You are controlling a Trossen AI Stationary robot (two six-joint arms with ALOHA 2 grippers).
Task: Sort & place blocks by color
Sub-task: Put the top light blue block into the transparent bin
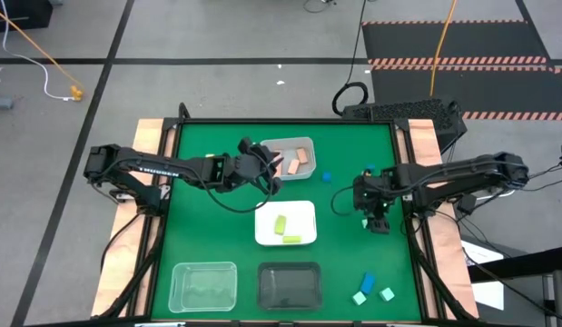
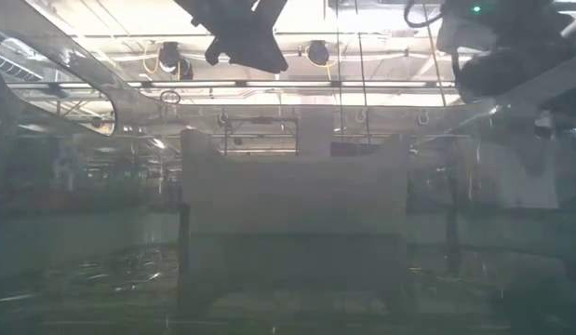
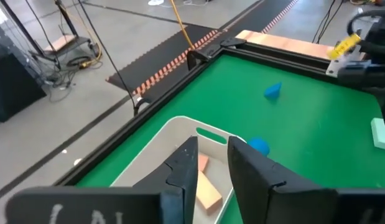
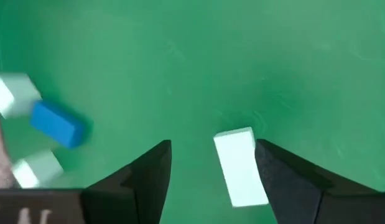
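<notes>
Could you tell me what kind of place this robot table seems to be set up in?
Probably a lab or industrial workshop. The green table stands on a bare grey concrete floor with striped hazard mats and loose cables; the low view shows overhead lights in a large hall.

Some text visible — white lettering on the left arm, and a yellow label on the right arm.
</notes>
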